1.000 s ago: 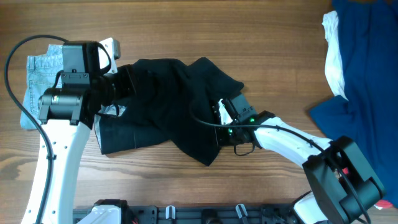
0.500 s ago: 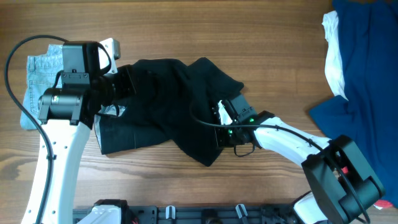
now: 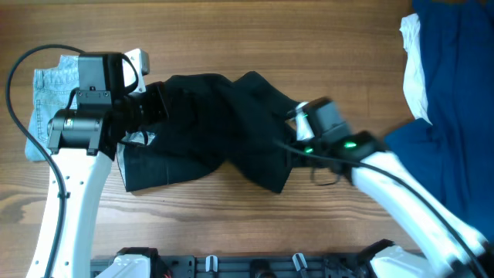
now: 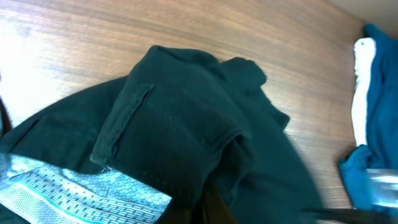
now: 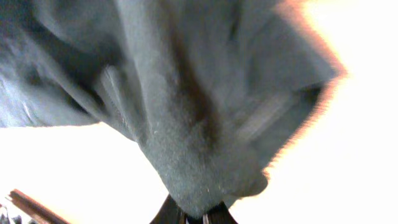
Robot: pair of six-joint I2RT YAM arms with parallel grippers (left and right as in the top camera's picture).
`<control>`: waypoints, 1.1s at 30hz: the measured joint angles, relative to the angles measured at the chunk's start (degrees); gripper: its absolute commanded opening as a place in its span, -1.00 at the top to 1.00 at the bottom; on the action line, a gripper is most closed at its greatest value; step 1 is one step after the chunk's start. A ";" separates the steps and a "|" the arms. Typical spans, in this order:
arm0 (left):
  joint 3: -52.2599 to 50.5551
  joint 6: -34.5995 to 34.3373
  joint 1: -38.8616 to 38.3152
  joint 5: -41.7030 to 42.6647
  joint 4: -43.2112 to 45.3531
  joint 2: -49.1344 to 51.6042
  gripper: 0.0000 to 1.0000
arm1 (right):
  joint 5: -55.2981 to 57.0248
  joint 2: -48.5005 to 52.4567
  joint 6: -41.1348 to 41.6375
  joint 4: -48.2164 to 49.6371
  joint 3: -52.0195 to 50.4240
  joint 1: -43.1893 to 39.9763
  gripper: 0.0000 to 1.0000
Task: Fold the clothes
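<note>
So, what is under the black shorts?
Bare table and, to the left, a light-blue denim garment show around the black shorts; a pale lining peeks out at their left edge. Whatever lies beneath is covered by the cloth.

Overhead even, bright; right arm (image 3: 390,171) motion-blurred. Right wrist background blown out, black shorts (image 5: 180,118) smeared, probably motion. Left wrist soft bottom-right.

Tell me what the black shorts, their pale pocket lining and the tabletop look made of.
Black shorts: matte woven cloth, probably cotton twill; soft folds, stitched seams, no sheen.
Pocket lining: thin pale fabric with a fine woven or mesh pattern; fibre unclear.
Table: wood or wood-look laminate; visible grain, satin finish.
</note>
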 measured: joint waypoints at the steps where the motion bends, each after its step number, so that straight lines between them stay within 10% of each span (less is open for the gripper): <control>1: 0.00 0.00 0.00 -0.35 -0.57 0.00 0.92 | 1.33 -2.82 -0.92 -1.97 1.88 -2.19 0.92; 19: 0.00 0.02 -0.02 -1.81 -3.58 -15.69 0.92 | 12.83 -17.77 -12.07 -17.73 27.96 -25.31 0.92; 33: 0.26 -0.02 -0.04 1.70 19.41 -7.15 0.92 | 12.87 -3.23 -13.62 -11.39 31.30 -25.75 0.91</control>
